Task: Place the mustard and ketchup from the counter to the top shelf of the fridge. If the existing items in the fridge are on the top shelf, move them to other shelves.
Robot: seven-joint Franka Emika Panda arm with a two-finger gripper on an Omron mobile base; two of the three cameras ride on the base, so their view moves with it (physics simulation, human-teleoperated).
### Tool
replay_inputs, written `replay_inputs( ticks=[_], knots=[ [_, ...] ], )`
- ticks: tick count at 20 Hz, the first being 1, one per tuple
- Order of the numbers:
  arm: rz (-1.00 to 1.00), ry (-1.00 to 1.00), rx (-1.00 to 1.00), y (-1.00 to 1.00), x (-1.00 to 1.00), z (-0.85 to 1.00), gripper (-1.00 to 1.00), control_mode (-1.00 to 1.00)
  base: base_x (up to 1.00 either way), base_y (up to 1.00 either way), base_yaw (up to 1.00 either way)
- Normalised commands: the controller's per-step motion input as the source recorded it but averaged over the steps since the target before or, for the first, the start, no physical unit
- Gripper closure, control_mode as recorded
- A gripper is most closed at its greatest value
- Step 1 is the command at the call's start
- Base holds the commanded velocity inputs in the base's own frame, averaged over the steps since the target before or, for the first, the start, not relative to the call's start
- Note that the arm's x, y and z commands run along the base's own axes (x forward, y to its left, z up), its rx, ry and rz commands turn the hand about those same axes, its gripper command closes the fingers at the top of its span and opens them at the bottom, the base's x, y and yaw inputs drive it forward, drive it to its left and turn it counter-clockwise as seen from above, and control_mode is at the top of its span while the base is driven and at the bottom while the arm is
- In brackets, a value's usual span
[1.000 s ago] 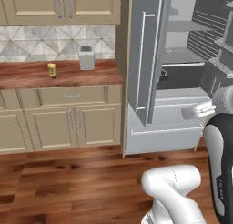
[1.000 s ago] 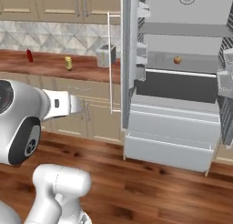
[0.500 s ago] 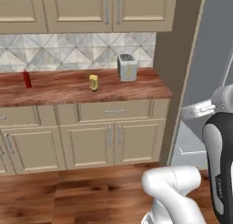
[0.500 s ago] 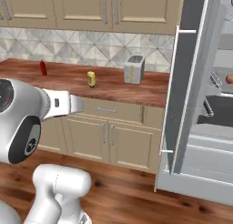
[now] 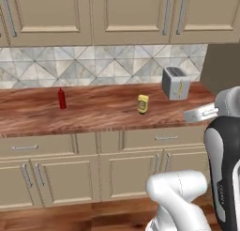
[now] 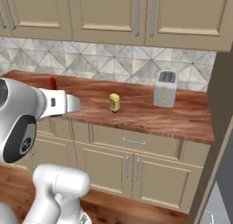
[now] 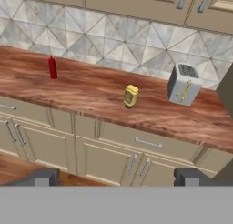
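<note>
While my tool [image 7: 113, 176] hangs wide apart and empty, well short of the surface [image 5: 103, 113], stock reads: mustard [image 5: 143, 103] upright mid-surface; ketchup [image 5: 61, 98] upright, well apart to its left near the backsplash [image 5: 93, 65]; toaster [image 5: 176, 83] to the mustard's right.

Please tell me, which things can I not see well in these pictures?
- Ketchup, right base view: lower part hidden behind the arm.
- Mustard label: too small to read.
- Toaster slots: contents cannot be seen.
- Gripper, hand view: fingers cut off at the bottom.
</note>
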Motion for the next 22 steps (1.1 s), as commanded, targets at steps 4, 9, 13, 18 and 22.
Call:
replay_inputs(
  ticks=[4, 9, 13, 18, 22],
  knots=[
    [0.0, 0.0, 0.0, 0.0, 0.0, 0.0, -1.0, 1.0, 1.0, 0.0, 0.14],
    [0.0, 0.0, 0.0, 0.0, 0.0, 0.0, -1.0, 1.0, 0.74, -0.36, 0.08],
    [0.0, 0.0, 0.0, 0.0, 0.0, 0.0, -1.0, 1.0, 0.32, -0.2, 0.0],
    [0.0, 0.0, 0.0, 0.0, 0.0, 0.0, -1.0, 1.0, 0.05, -0.27, 0.0],
    [0.0, 0.0, 0.0, 0.0, 0.0, 0.0, -1.0, 1.0, 0.16, -0.08, 0.0]
  ],
)
